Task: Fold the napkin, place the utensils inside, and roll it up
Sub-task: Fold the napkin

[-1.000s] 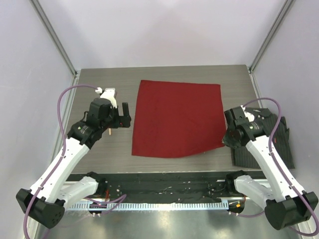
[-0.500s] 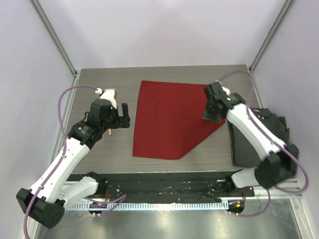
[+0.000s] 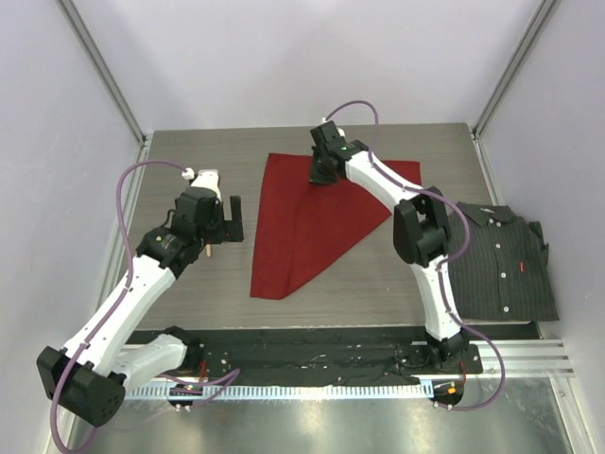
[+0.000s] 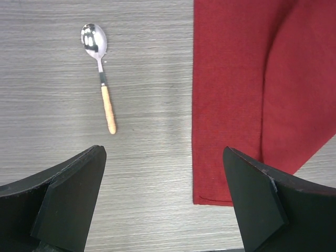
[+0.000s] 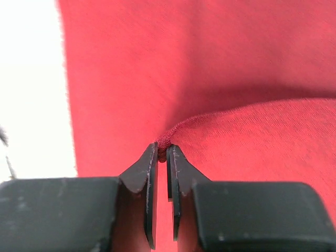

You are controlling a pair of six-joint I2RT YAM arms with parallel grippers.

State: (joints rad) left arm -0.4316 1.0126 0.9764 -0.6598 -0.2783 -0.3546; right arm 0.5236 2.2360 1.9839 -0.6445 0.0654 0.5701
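The grey wood-grain surface [image 3: 180, 156] has bare room along its left side and a bare band at the far edge

The napkin [image 3: 302, 227] lies mid-surface, doubled over itself on a diagonal: the fold line runs from its near left corner up toward its far right corner, and the left edge stays straight and flat

The dark pinstriped shirt [image 3: 496, 260] lies flat against the right edge, apart from the napkin, with a bare wedge of surface between them

The right claw [image 3: 321, 173] reaches over the napkin's far left part, clenched on a corner of the cloth; in its wrist view the tips [image 5: 161, 152] pinch the raised red hem above the lower layer

The left claw [image 4: 163, 152] hovers released, jaws wide, over bare surface beside the napkin's left edge

The spoon [image 4: 100, 73], metal bowl and tan handle, lies alone left of the napkin, not touching it
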